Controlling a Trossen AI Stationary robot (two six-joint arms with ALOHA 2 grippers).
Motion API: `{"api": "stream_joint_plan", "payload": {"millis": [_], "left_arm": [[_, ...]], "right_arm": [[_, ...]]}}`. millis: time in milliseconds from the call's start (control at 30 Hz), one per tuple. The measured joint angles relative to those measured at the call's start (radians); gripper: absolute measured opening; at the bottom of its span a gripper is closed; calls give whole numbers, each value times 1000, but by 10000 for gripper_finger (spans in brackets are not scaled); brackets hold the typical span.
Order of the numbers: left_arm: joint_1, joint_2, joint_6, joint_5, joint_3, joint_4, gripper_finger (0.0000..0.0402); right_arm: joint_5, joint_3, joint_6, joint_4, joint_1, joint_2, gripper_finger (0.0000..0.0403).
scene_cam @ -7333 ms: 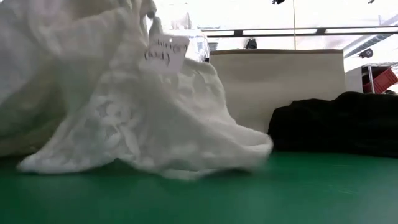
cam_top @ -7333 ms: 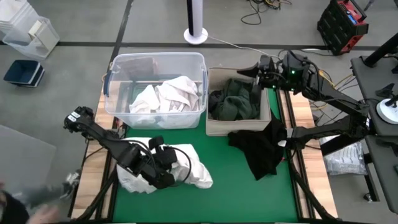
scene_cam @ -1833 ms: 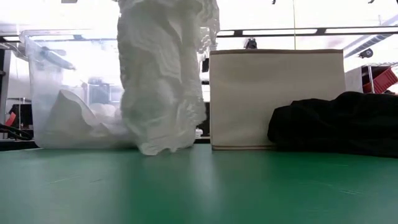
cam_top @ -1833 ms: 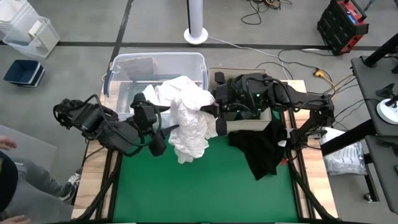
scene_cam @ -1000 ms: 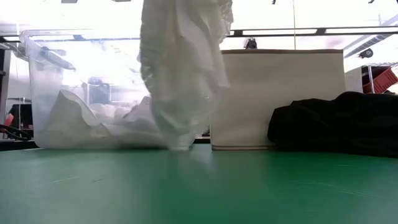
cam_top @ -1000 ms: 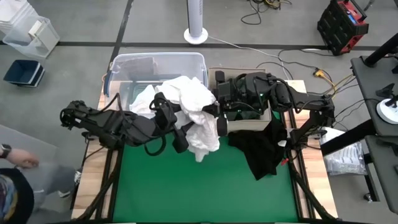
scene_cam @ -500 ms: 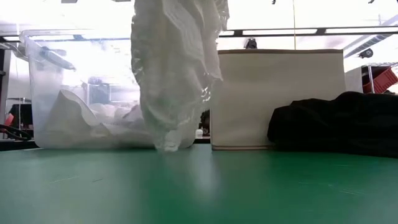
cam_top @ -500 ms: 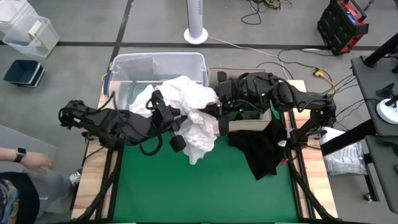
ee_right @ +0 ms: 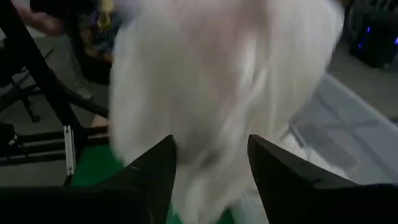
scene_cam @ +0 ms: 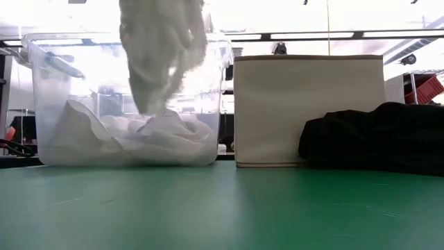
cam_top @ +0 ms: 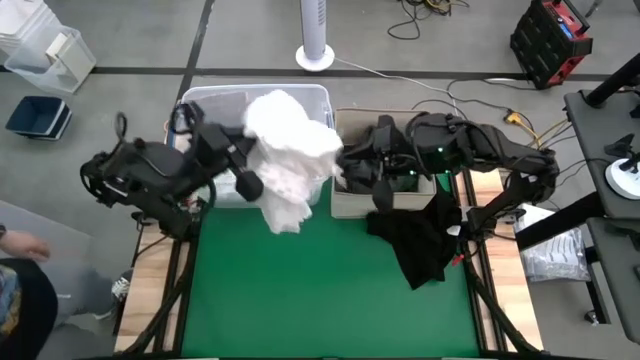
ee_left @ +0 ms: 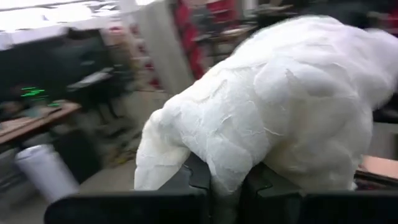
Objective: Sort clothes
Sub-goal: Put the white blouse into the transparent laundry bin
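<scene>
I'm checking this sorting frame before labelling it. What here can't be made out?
- Left gripper: fingertips buried in the white garment, left wrist view.
- Right gripper: the blurred white cloth fills its wrist view; whether it touches cannot be told.
- Beige bin: contents hidden by its opaque wall in the low view, by the right arm in the high view.
- Black garment: cut off at the low view's edge.

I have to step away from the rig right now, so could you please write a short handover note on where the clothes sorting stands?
Left gripper: shut on the white garment, which hangs above the clear bin's front edge.
Right gripper: open, right beside that garment, holding nothing.
Done: white clothes lie in the clear bin; dark green clothes are in the beige box.
Left: drop the held white garment into the clear bin, then move the black garment off the green mat, probably into the beige box.
</scene>
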Motion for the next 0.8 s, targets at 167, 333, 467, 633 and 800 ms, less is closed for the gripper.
{"api": "stream_joint_plan", "payload": {"millis": [167, 333, 467, 633, 800], "left_arm": [[3, 7, 3, -150, 110, -89, 8], [10, 7, 94, -244, 189, -105, 8], [30, 7, 174, -287, 234, -106, 8], [70, 7, 240, -326, 286, -104, 8], [137, -2, 365, -325, 290, -45, 8]], "right_arm": [[0, 0, 36, -81, 0, -16, 204], [0, -1, 54, -123, 0, -16, 207], [7, -3, 55, -129, 0, -16, 203], [26, -5, 57, -129, 0, -16, 198], [42, -5, 57, -127, 0, -12, 201]]}}
